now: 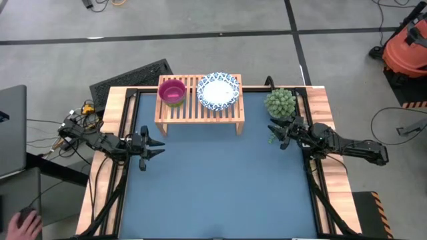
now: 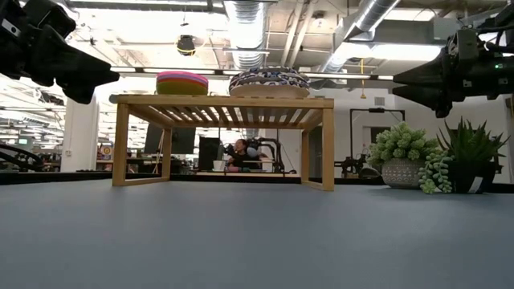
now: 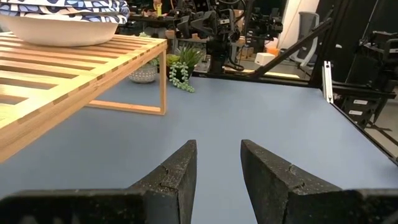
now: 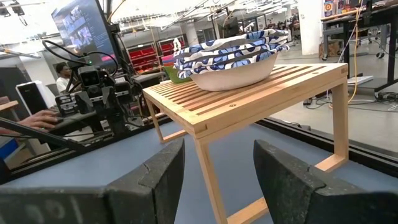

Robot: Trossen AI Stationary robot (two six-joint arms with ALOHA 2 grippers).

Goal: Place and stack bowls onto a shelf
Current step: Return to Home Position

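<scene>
The light-wood shelf (image 1: 200, 103) stands at the table's far middle. On its slatted top, at the left, is a stack of small bowls with the magenta one (image 1: 173, 91) uppermost and green below it; at the right are the white bowls with blue patterned rims (image 1: 218, 91), stacked. They also show in the low view (image 2: 181, 82) (image 2: 269, 82). My left gripper (image 1: 157, 145) is open and empty at the table's left side, above the mat. My right gripper (image 1: 275, 133) is open and empty at the right side, near the plant.
A potted green succulent (image 1: 280, 103) stands at the far right of the table, just beyond my right gripper; a second spiky plant (image 2: 470, 156) shows beside it in the low view. The blue mat (image 1: 220, 187) lies bare in front of the shelf. A person's hand (image 1: 23, 225) shows off-table, bottom left.
</scene>
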